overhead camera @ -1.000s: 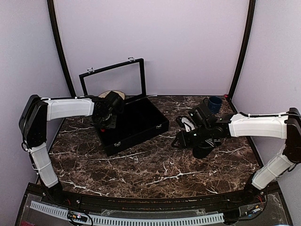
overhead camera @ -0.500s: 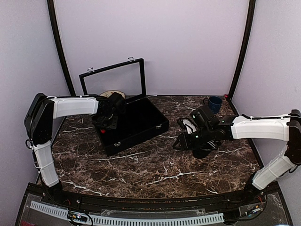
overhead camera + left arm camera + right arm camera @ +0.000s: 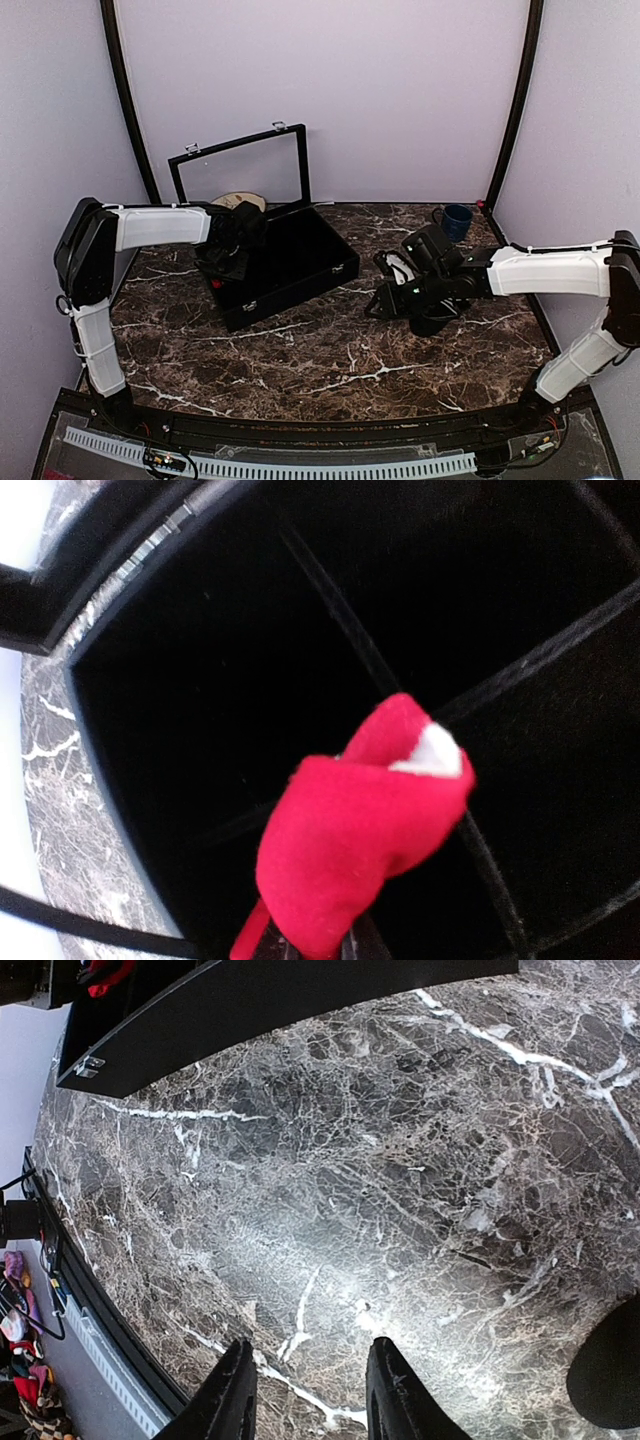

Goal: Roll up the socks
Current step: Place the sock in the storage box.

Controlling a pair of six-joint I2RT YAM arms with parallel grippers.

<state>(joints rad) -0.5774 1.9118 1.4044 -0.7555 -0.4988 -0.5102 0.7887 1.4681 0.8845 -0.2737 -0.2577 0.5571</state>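
Your left gripper (image 3: 310, 948) is pinched on the red sock (image 3: 360, 830), gripping its lower end. The sock sticks out past the fingertips, folded over on itself, with a white patch near its far tip. Sock and gripper sit over the open black case (image 3: 292, 298), above its dividers, toward the case's left end. You cannot tell whether the sock touches a compartment floor. The case lid (image 3: 240, 168) stands raised at the case's rear edge. Your right gripper (image 3: 308, 1355) is well to the right of the case, jaws spread, nothing between them, the marble table (image 3: 400, 1160) beneath. A blue mug (image 3: 457, 220) stands farther right of the case, near the back wall.
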